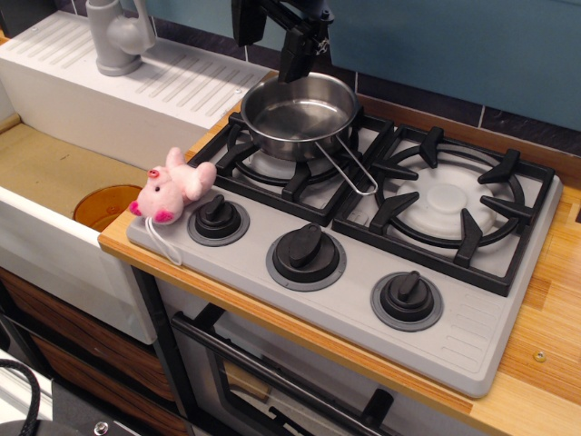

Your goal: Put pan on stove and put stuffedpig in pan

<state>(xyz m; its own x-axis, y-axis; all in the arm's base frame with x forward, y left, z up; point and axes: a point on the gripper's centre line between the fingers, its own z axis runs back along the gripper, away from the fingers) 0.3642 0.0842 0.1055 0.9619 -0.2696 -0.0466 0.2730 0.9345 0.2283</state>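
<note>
currently the pan (298, 116) sits upright on the left burner grate of the stove (472, 338), wire handle pointing toward the centre. the stuffedpig (173, 188) lies on the stove's front-left corner, beside the left knob (218, 218). the end effector (272, 32) hangs above the pan's rear rim, fingers apart, touching nothing. the wooden surface (545, 363) carries the stove; a white sink (54, 218) adjoins at left, blue wall (454, 45) behind.
</note>
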